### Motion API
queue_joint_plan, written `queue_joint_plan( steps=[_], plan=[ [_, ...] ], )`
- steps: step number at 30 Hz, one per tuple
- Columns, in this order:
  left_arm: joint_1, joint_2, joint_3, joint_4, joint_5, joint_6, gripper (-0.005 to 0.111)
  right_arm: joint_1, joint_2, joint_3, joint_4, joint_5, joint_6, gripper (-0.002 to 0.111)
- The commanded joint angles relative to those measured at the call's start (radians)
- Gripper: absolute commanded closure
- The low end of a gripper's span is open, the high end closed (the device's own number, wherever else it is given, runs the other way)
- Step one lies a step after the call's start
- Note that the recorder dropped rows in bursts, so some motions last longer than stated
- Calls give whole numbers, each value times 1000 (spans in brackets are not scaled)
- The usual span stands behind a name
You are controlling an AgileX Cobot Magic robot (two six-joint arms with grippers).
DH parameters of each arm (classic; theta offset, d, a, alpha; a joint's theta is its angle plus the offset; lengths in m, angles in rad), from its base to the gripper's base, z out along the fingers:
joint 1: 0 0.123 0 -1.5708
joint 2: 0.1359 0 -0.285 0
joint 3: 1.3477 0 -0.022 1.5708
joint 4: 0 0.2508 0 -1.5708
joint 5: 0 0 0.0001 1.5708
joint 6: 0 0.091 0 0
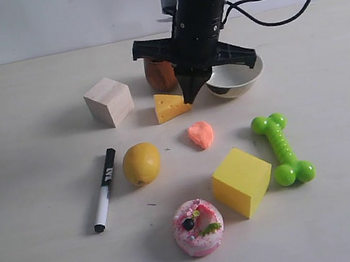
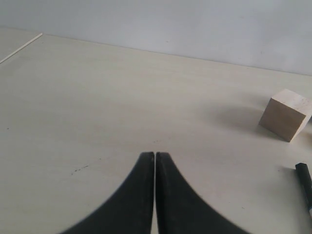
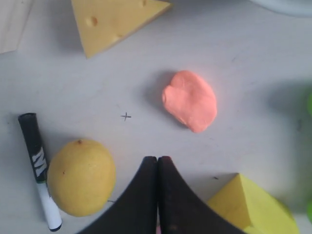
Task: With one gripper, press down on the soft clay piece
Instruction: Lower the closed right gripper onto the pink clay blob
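1. The soft clay piece (image 3: 190,101) is lying on the table (image 1: 26,162), below the right claw (image 1: 191,96) and a little ahead of its tip. Nothing is touching it.
2. It is showing as a small, flat, matte salmon-orange lump, roundish with one narrower end. Its top is gently uneven, and no deep dent is showing.
3. The right claw's two fingers are pressing together into one blunt point and gripping nothing, likely so the joined tip is serving as a stamp.
4. The right claw is hovering pointed downward, so the press is not yet begun. The tip probably needs centring over the lump before it descends.
5. The cheese wedge (image 1: 171,107) is sitting farther from the right claw's tip, past the clay. The lemon (image 1: 141,163) and yellow cube (image 1: 241,182) are lying on the near side of the clay, one on each flank.
6. The left claw (image 2: 154,154) is likewise closed and empty. It is hanging well away, with the wooden cube (image 2: 285,114) and marker pen (image 2: 305,183) off to one side, seemingly parked clear of the working arm.
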Motion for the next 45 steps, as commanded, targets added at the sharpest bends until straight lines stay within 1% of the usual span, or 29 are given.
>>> queue_joint_plan(
  steps=[1,5,15,28,38,45],
  plan=[
    [1,-6,3,-5,-4,1,103,2,38,-7,-29,4,6,108],
    [1,-6,3,-5,-4,1,103,2,69,-7,-20,4,6,108],
    [1,-6,3,-5,-4,1,103,2,75,-7,-89,4,8,108],
    [1,-6,3,-5,-4,1,103,2,144,-7,-79,4,-5,108],
    [1,-6,3,-5,-4,1,103,3,145,-7,-79,4,-14,108],
    [1,-6,3,-5,-4,1,103,24,145,-7,-107,-23,-14,108]
  ],
)
